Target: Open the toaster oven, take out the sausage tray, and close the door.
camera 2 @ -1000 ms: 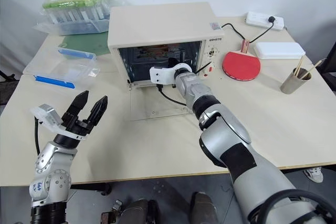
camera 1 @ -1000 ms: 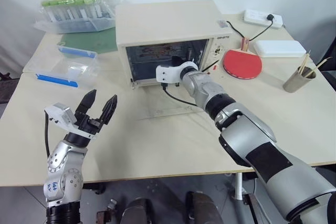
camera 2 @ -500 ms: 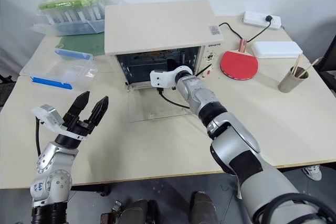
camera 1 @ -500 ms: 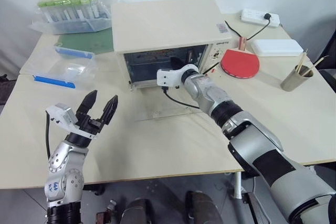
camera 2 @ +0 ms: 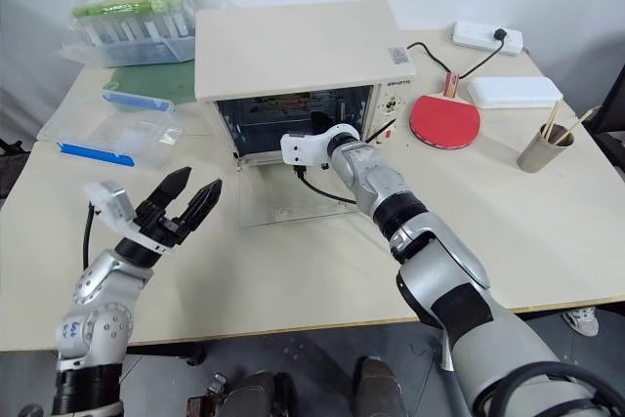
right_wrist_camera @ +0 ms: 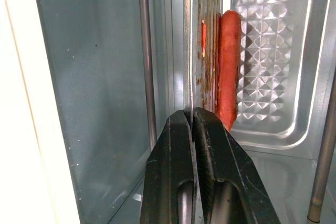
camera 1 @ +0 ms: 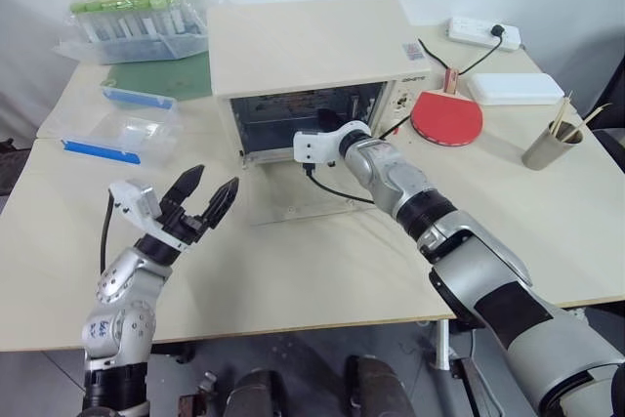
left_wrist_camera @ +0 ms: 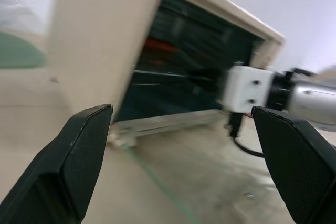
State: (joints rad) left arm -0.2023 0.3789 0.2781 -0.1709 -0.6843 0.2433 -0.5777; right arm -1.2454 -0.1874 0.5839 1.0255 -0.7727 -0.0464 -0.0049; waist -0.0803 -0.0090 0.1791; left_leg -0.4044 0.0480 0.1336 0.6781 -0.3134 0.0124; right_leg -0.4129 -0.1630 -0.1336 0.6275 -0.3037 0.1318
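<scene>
Toaster oven (camera 1: 312,56) stands near the tabletop's far edge, its door (camera 2: 293,204) dropped flat onto the table. My right gripper (right_wrist_camera: 192,124) reaches inside, its fingers pressed together on the near rim of the sausage tray (right_wrist_camera: 268,56), which sits within the oven. My left gripper (camera 1: 207,197) hovers over the left-middle of the tabletop, fingers spread wide, holding nothing.

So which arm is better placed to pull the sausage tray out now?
Right. The right gripper is already inside the toaster oven, shut on the front rim of the sausage tray. The left gripper hangs open over the table, well short of the oven.
</scene>
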